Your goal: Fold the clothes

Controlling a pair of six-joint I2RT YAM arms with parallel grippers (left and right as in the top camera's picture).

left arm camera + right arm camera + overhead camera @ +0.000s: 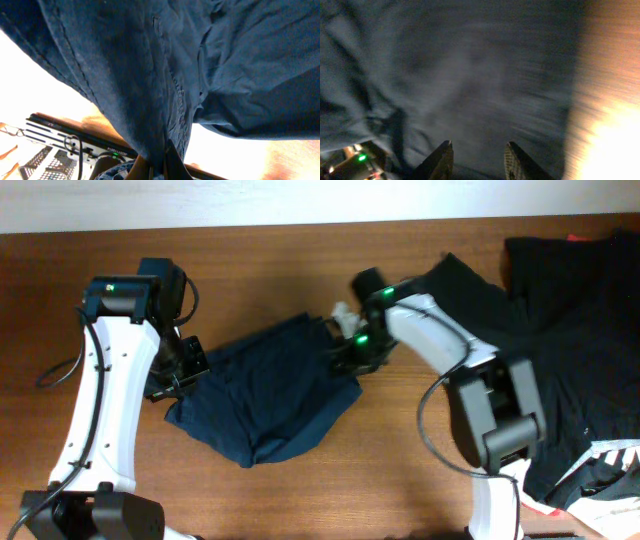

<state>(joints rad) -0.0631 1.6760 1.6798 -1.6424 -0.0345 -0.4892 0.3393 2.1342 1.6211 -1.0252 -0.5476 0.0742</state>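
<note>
A: Whereabouts for the navy garment (265, 395)?

B: Middle of the brown worktop (300, 260), between the two arms. Bunched into a rumpled heap, with the lower edge sagging to a blunt point toward the near side.

A: And at the left end effector (180, 375)?

B: Right at the heap's left edge. From the left wrist view, pressed together on a fold of the navy cloth, pinched tight at the bottom of the frame. Above the pinch, hanging in creased, seamed folds across nearly the whole view.

A: Over at the right end effector (350, 355)?

B: Against the heap's upper right corner. Spread apart in the right wrist view, with both fingers (442, 157) showing a clear gap and dark blue fabric just beyond the tips. Very blurred there, so impossible to say whether touching the cloth or only hovering close.

A: Anything else dark nearby?

B: Black clothes (570, 330), spread loosely over the right end of the worktop. Reaching under the right arm and close to the navy heap's right side, though hard to tell whether actually touching.
</note>
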